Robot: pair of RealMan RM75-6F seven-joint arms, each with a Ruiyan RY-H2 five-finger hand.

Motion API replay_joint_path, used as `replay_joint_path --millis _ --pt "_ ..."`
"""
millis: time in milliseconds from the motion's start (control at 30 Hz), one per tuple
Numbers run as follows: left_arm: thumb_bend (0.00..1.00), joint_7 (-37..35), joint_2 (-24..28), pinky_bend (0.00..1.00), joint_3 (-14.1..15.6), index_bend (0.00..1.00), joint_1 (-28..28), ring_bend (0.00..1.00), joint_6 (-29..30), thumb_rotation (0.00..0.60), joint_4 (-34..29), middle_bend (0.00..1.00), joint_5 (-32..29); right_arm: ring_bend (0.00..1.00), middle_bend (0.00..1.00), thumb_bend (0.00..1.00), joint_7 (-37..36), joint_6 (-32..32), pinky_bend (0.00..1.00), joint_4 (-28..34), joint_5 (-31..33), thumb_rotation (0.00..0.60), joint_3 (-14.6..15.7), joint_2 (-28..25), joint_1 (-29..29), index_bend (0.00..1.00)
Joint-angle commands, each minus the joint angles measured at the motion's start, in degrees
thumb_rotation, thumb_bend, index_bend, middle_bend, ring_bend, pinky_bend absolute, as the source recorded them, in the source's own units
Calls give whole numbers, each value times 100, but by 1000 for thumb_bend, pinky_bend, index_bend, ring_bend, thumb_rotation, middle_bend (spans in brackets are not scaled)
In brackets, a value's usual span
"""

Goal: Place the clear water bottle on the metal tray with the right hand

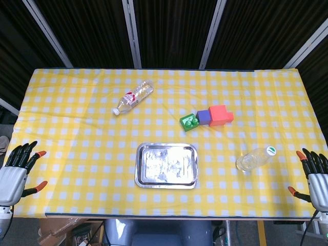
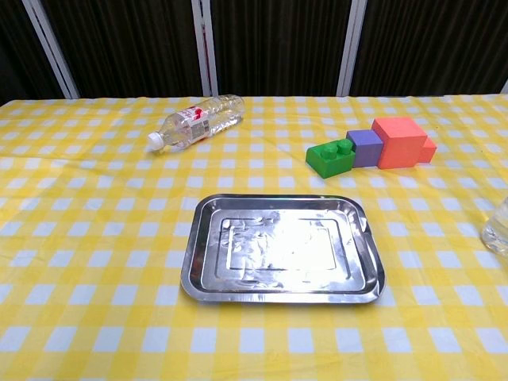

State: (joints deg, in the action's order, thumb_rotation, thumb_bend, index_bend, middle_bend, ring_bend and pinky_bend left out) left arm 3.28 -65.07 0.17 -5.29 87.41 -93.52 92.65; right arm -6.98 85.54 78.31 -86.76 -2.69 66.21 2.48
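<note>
A clear, label-free water bottle (image 1: 254,158) with a green cap stands upright on the yellow checked cloth, right of the metal tray (image 1: 140,166). In the chest view only its edge shows at the right border (image 2: 499,227), and the tray (image 2: 196,266) holds nothing. My right hand (image 1: 315,175) hovers at the table's right front corner, fingers spread, a short way right of that bottle and holding nothing. At the left front corner my left hand (image 1: 15,171) is spread the same way, also holding nothing. Neither hand shows in the chest view.
A second bottle (image 1: 134,96) with a red label and white cap lies at the back left (image 2: 195,121). A green block (image 1: 189,122), a purple block (image 1: 204,117) and a red block (image 1: 221,115) stand in a row behind the tray.
</note>
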Motion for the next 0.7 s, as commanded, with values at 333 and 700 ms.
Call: replay_joint_path --millis 333,700 --pt "187 178 -53 0 45 201 -11 0 0 600 -79 0 117 0 61 145 -60 63 0 37 -8 600 18 -72 -56 86" --pt "186 -44 -6 0 -75 201 -20 0 -22 600 10 0 -128 0 62 146 -51 53 0 170 -27 600 39 -160 -69 86"
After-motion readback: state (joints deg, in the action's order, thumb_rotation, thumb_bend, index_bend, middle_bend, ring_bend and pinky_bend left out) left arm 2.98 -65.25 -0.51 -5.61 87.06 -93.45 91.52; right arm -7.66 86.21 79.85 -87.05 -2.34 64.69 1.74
